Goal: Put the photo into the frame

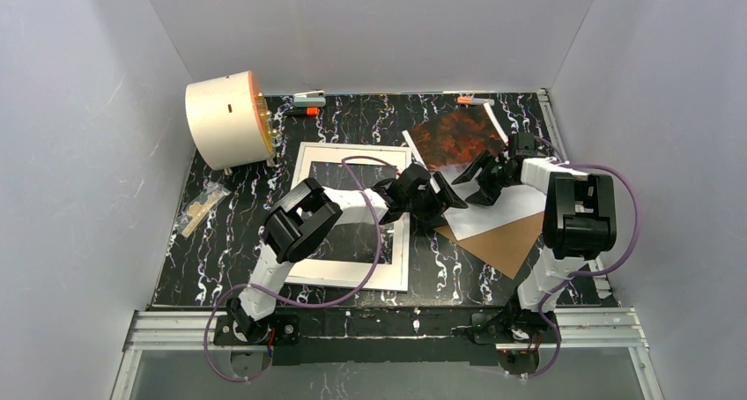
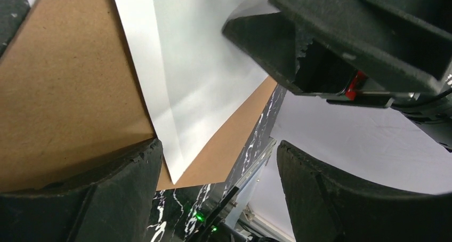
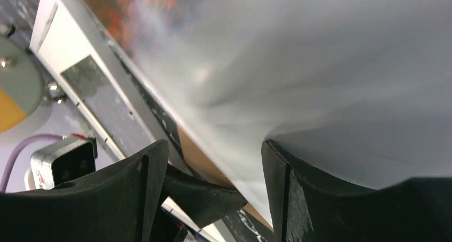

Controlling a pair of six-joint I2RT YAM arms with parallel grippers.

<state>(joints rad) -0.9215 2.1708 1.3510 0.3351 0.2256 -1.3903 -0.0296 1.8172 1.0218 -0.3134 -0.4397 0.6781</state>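
This is a robot test cell in a lab: plain pale grey panel walls point(image 1: 79, 109) box in a black marble-patterned tabletop point(image 1: 229, 233) on three sides. A black-and-white robot arm on the left point(image 1: 299, 224) and its twin on the right point(image 1: 577, 215), trailing purple cables point(image 1: 633, 211), stand bolted beside a silver aluminium rail point(image 1: 167, 325) at the near edge.

Photo point(image 1: 458, 138) beside the frame point(image 1: 317, 153)

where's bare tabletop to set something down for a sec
Bare marbled tabletop lies near left, between the small bag and the frame. A narrow strip runs between frame and brown board. The right is crowded: left claw and right claw meet over the photo, white sheet and board.
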